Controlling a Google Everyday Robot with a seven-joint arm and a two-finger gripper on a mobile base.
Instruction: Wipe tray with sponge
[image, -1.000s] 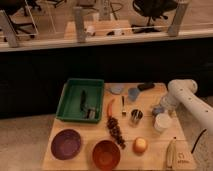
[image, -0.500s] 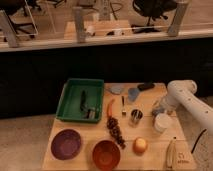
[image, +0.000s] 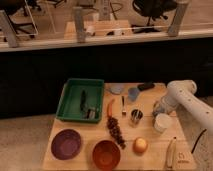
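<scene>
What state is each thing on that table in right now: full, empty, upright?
Tray: lying flat, dark items inside.
Purple bowl: upright, looks empty.
Brown bowl: upright, looks empty.
Metal cup: standing upright.
White cup: standing upright.
Pincer: low at the right, close beside the white cup.

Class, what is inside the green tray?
Inside the tray lie a dark long utensil and a small grey item. The floor beneath them is hidden. The gripper sits far right, beside the white cup.
</scene>
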